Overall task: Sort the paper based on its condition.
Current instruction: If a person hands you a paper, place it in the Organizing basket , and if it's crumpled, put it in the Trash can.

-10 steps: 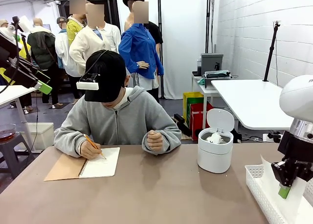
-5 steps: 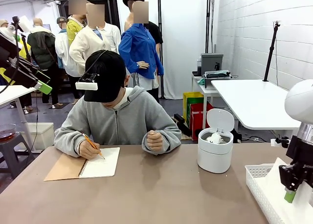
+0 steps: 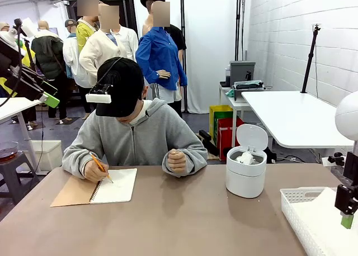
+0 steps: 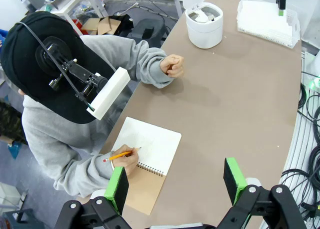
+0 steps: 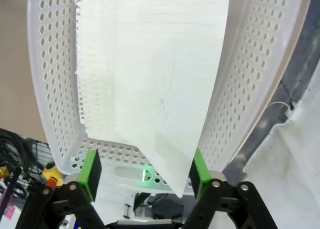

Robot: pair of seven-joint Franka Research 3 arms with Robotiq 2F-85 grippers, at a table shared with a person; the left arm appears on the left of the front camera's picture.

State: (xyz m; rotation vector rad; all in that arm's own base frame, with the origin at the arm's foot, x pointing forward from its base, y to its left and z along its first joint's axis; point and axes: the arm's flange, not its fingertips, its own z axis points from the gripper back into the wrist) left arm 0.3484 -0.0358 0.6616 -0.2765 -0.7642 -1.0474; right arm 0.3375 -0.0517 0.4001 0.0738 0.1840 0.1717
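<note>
At the bottom of the right wrist view, the right hand (image 5: 143,161) has its two green-padded fingers spread wide and grips nothing. Just beyond them, a flat white paper sheet (image 5: 150,64) with one ragged torn edge lies inside the white perforated plastic basket (image 5: 52,89), running up the middle of the frame. Its lowest corner tapers down towards the gap between my fingers, close to the finger on the frame's right. I cannot tell whether it brushes that pad. In the front view the basket sits at the lower right corner of the brown worktop (image 3: 179,222), and the right hand hangs over its right part at the frame edge.

The left hand (image 4: 176,164) is also wide open and empty, hovering high above the worktop. Beneath it, in the lower middle of the left wrist view, a spiral-bound notebook with a brown cover (image 4: 150,154) lies open on a white page. The person's writing hand (image 3: 92,171) holds an orange pencil (image 3: 100,166) to that page. The person's fist (image 3: 177,160) rests on the worktop near the frame's centre.

Farther back, right of centre in the front view, a white round bin with its lid flipped up (image 3: 245,178) holds a crumpled white paper wad (image 3: 244,157). The person in a grey hooded top and black cap (image 3: 140,138) sits at the far edge, head bent over the notebook.
</note>
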